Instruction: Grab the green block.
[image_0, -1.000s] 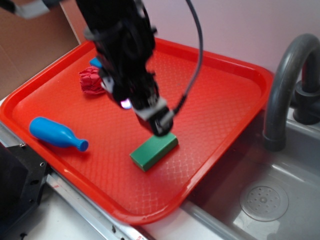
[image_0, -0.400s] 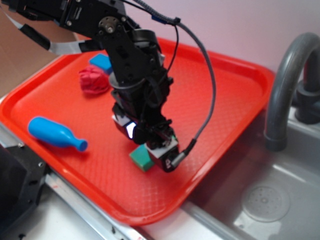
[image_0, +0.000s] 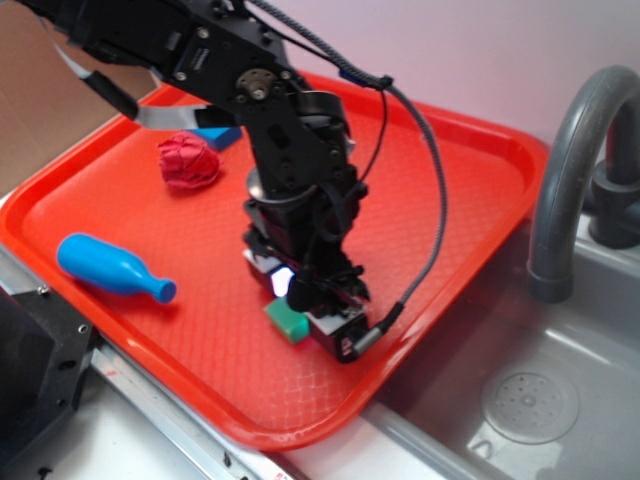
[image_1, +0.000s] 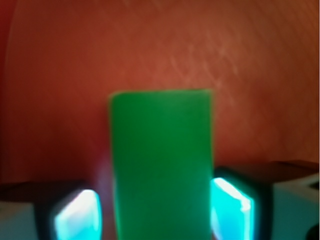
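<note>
Green fills the middle of the wrist view: the green block (image_1: 161, 165) stands between the two fingers (image_1: 76, 216), which sit just beside its long sides. The left one shows a thin gap, the right one (image_1: 231, 204) looks to be touching, though the blur hides whether they press. The jaws are apart, straddling the block. In the exterior view the gripper (image_0: 318, 312) is down on the red tray (image_0: 455, 190) near its front edge, covering all but one end of the block (image_0: 286, 318). A blue bowling pin (image_0: 112, 267) lies toward the tray's left edge. A crumpled red object (image_0: 187, 162) and a small blue block (image_0: 220, 135) sit near the back left corner. A grey faucet (image_0: 575, 170) rises over the sink (image_0: 530, 405) to the right.
</note>
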